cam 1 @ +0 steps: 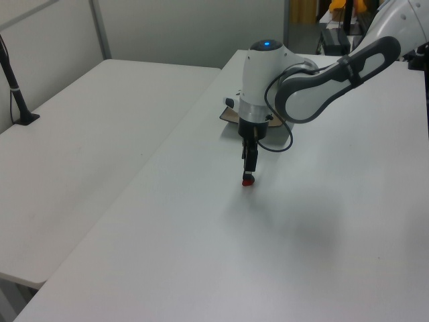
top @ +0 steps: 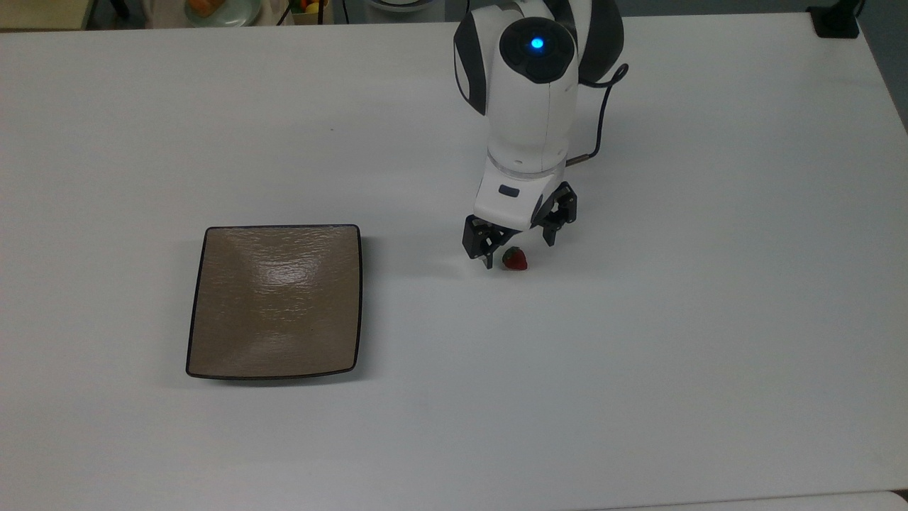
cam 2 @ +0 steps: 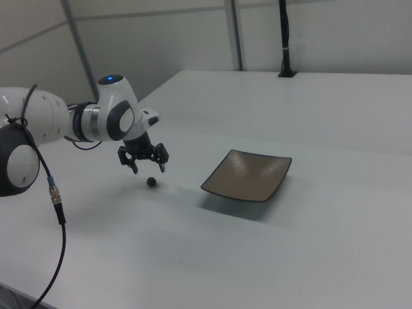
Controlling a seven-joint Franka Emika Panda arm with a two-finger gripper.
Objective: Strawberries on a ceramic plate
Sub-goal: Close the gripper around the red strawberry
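top view: claw (top: 517, 252) open, fingers either side of the strawberry (top: 516, 259), which sits on the white table (top: 638, 355); brown square plate (top: 277, 301) well apart toward the top view's left, bare. left view: claw (cam 1: 249, 168) right above the strawberry (cam 1: 248, 181), plate edge (cam 1: 228, 115) behind the arm. right view: open claw (cam 2: 144, 164) just over the strawberry (cam 2: 152, 182), plate (cam 2: 248, 176) to the right view's right.

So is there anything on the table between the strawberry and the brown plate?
No, only bare white table lies between the strawberry and the plate in the top view, apart from one finger of the open claw beside the berry.
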